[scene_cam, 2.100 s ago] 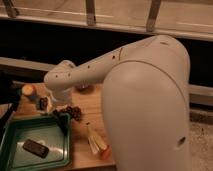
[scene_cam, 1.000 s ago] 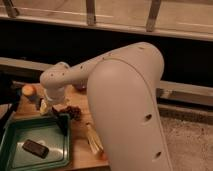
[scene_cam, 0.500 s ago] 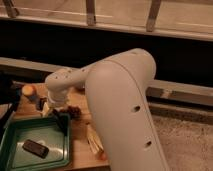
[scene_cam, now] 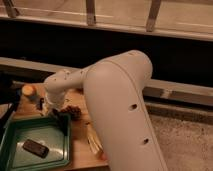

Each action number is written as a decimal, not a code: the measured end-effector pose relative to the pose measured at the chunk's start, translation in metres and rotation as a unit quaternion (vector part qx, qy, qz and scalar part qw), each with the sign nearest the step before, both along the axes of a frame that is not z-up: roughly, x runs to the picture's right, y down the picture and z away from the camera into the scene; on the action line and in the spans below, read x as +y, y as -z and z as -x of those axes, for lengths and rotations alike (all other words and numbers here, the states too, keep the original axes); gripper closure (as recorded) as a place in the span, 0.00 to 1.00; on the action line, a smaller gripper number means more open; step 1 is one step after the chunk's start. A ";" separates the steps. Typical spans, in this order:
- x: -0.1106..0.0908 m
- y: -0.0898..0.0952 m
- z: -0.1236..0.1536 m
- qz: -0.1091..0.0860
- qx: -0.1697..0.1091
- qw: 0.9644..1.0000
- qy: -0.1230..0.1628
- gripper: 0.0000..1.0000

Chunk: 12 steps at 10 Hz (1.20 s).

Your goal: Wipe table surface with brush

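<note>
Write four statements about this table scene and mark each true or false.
1. The dark rectangular block lies inside the green plastic tray. True.
2. The gripper hangs over the floor beside the table. False: it is at the tray's far right corner.
3. The pale peeled banana lies in the tray. False: it lies on the light brown wooden tabletop, right of the tray.
4. A small orange object stands beyond the tray. True.
</note>
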State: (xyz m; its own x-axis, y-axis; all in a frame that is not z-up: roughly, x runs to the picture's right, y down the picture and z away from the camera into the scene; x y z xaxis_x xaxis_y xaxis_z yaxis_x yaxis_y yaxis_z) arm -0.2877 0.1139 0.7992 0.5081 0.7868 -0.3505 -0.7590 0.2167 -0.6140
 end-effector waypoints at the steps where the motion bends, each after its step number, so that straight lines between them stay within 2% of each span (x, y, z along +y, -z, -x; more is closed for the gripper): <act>1: 0.001 0.000 0.001 -0.002 -0.003 1.000 -0.001 0.72; 3: 0.002 0.001 -0.001 -0.006 -0.005 1.000 -0.004 0.93; 5: -0.002 0.010 -0.001 -0.015 -0.009 1.000 -0.003 1.00; 10: -0.044 0.063 -0.003 -0.053 0.002 0.999 0.008 1.00; 12: -0.063 0.086 -0.008 -0.066 0.029 0.997 0.023 1.00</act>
State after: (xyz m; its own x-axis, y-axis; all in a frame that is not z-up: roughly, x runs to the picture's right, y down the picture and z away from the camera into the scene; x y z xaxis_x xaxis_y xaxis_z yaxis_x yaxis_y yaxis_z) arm -0.2801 0.0513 0.7127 0.5268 0.8044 -0.2745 -0.7796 0.3287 -0.5331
